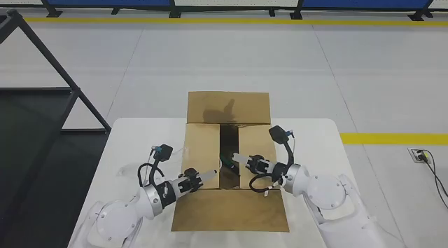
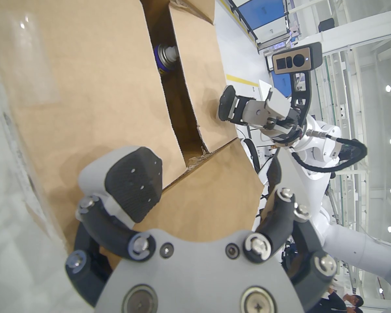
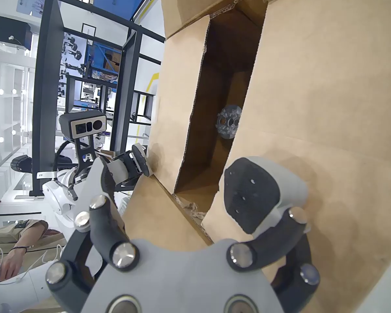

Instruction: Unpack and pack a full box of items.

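A: Box [image 1: 194, 178] loc?
B: Centre of top view, on white table [image 1: 140, 143]. Far flap [image 1: 229, 106] and near flap [image 1: 231, 211] folded out flat. Left flap [image 1: 201, 146] and right flap [image 1: 256, 138] down over contents, narrow slot betw.
A: Grippers?
B: Left gripper [image 1: 208, 175] spread wide, nothing held, at near end of left flap. Right gripper [image 1: 241, 160] likewise spread and empty, one pad just over right flap by slot.
A: Handling?
B: Corrugated card, prob. light, stiff, hinging at crease. Smooth, could slip off pads. Best taken at free edge along slot. Corners torn, so go easy.
A: Inside?
B: Blue can [image 2: 164, 56] w/ metal top seen thru slot. Rigid, round, likely slippery.
A: Obstacles?
B: Side flaps block access. Slot looks too narrow for wide-open gripper. Arms close tog. over box, clash risk. Black frame [image 1: 70, 92] at left edge, well apart.
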Tool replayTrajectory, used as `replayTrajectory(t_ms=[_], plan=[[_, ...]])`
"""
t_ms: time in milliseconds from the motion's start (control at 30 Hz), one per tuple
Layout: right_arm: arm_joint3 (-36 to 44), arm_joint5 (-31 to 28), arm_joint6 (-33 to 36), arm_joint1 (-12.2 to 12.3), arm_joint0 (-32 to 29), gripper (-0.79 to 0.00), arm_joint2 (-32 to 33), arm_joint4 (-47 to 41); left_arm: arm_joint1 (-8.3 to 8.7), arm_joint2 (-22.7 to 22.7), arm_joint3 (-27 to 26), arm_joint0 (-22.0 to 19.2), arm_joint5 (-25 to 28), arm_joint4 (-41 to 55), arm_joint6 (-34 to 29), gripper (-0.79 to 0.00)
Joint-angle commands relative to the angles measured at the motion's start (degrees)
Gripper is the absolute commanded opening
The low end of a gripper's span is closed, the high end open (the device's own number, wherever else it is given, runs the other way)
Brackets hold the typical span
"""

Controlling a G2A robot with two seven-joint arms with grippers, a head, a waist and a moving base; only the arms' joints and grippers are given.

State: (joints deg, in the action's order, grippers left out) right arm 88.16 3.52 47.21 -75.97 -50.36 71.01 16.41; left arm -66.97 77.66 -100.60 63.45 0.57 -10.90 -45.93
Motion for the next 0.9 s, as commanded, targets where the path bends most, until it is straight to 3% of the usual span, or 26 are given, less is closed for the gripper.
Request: replayTrajectory(t_ms=[0,467,867], plan=[[0.2,-0.2,0.0,0.1,0.0,0.0,0.0,-0.2,0.05,-0.1,0.0,0.0,0.0,0.0,0.1,0.0],[5.8,-2.9,0.3,1.0,-2.3,0.0,2.8,-4.2,0.65,2.0,-5.0,2.3,1.2,1.7,1.8,0.0],[14.0,-6.0,4.5,2.3,-6.9,0.0,8.1,-9.8,1.46,7.9,-11.2,7.0,1.9,3.7,4.1,0.0]])
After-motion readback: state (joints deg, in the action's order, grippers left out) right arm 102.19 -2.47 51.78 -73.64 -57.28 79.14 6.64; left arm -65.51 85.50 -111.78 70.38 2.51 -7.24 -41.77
